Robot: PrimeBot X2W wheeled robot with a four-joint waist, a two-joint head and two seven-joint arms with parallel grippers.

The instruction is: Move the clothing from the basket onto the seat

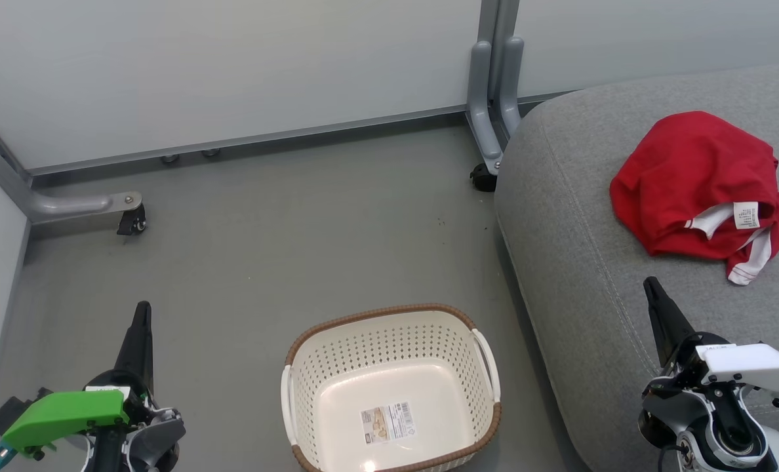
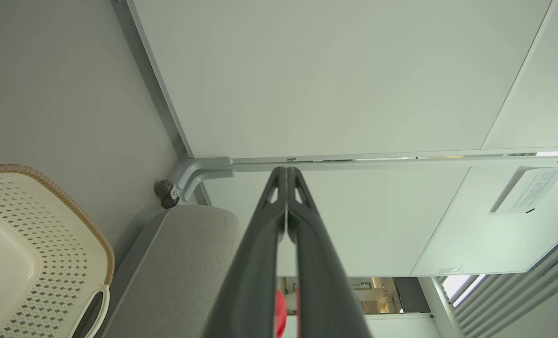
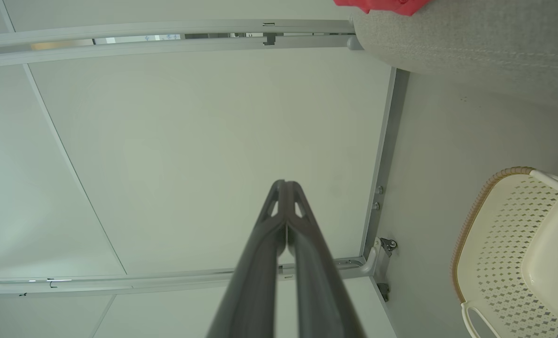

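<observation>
A crumpled heap of red clothing (image 1: 694, 183) with white trim and a white tag lies on the grey seat (image 1: 579, 262) at the right. The cream basket (image 1: 337, 367) stands on the floor at the bottom centre, holding nothing but its paper label. My left gripper (image 1: 142, 308) is shut at the lower left, to the left of the basket, nothing in it. My right gripper (image 1: 650, 283) is shut over the seat's front part, below the clothing and apart from it. The wrist views show both finger pairs pressed together, left gripper (image 2: 286, 170) and right gripper (image 3: 286, 183). Clothing (image 3: 382, 5) peeks over the seat edge.
Pale partition panels (image 1: 232, 65) close off the back and left, on grey metal feet with castors (image 1: 130, 223) (image 1: 482, 177). Grey floor (image 1: 298, 229) lies between the panels, the basket and the seat. The seat's rounded edge stands just right of the basket.
</observation>
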